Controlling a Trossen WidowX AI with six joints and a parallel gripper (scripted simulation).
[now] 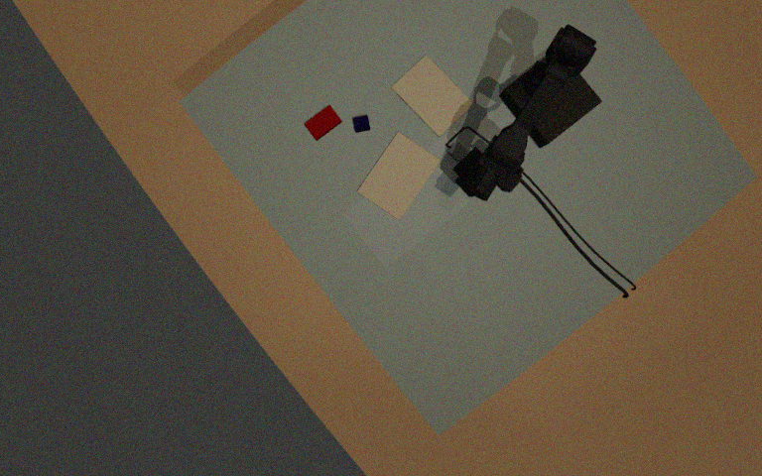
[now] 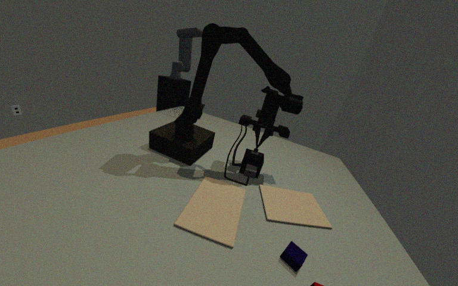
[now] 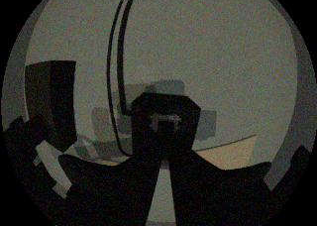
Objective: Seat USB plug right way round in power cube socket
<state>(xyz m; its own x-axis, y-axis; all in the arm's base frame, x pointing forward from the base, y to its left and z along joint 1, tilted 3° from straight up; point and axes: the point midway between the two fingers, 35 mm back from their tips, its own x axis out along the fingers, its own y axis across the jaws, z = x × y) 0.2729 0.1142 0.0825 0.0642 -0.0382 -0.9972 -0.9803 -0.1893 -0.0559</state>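
Observation:
The dark power cube (image 2: pixel 253 159) (image 3: pixel 144 129) stands upright on the mat, with cables at its side. In the wrist view a pale socket outline (image 3: pixel 165 118) shows on its top. The small dark USB plug (image 2: pixel 255 150) stands up from the top; its lower end and which way round it sits cannot be told. My gripper (image 2: pixel 256 147) (image 3: pixel 165 139) points down, tilted, just above the cube. Its fingers have come together and are shut on the plug, which they mostly hide. In the top view the arm covers the cube's top and the plug.
Two thin black cables (image 1: pixel 573 234) (image 3: pixel 120 57) run from the cube area across the mat. Two pale boards (image 1: pixel 430 94) (image 2: pixel 212 212) lie beside the cube. A dark blue block (image 1: pixel 361 123) (image 2: pixel 293 255) and a red block (image 1: pixel 322 122) lie beyond them. The arm's base (image 2: pixel 182 143) stands nearby.

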